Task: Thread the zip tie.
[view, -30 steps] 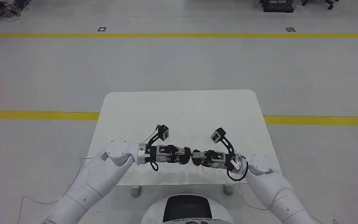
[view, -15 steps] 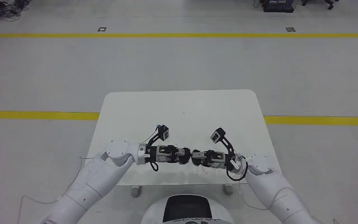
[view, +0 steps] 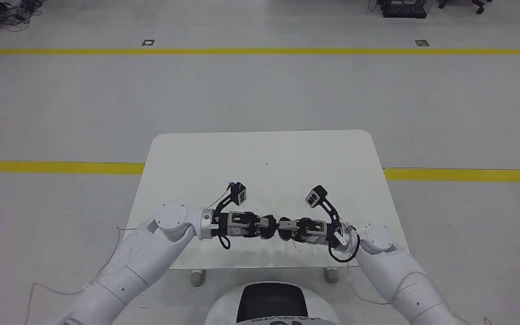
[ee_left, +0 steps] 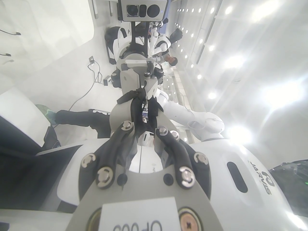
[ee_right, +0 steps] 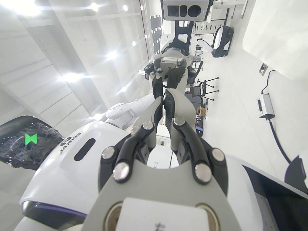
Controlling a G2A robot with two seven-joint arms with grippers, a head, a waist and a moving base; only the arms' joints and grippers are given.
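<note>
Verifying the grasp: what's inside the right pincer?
A thin black zip tie pokes out past the right pincer tips; the length clamped inside is covered.

Zip tie too small to make out between left gripper [view: 273,226] and right gripper [view: 284,227], at table's [view: 260,158] six o'clock.
</note>
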